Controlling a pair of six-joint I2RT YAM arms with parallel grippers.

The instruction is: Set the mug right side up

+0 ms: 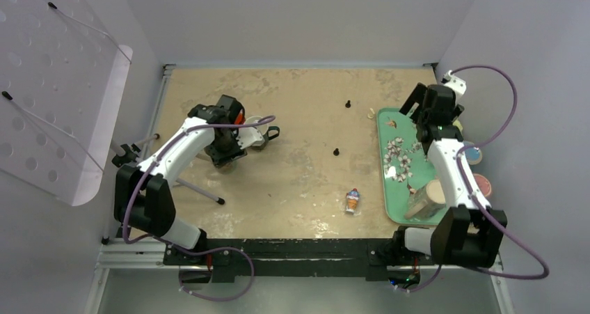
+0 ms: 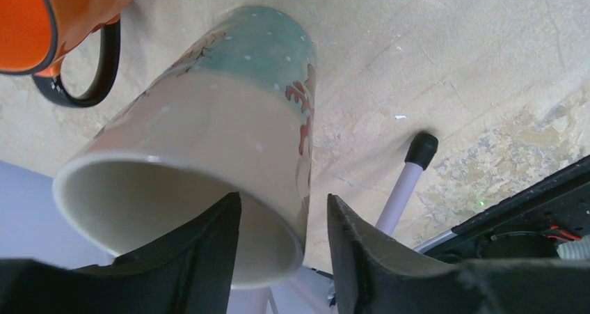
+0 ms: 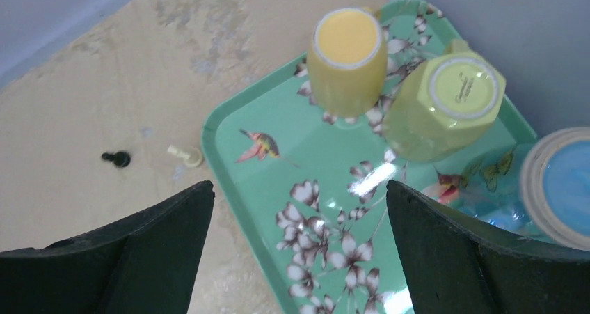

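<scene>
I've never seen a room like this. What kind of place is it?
Most likely a robot practice bench in a lab. A left arm and a right arm are bolted at the edge of a worn table, plain walls box it in, and a mug and a flowered tray sit out.

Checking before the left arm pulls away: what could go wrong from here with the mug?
Left gripper straddles the mug rim, one finger inside; a sideways retreat could hook the wall and tip it. The orange mug and a black-tipped rod sit close, so a tipping mug could strike them.
</scene>
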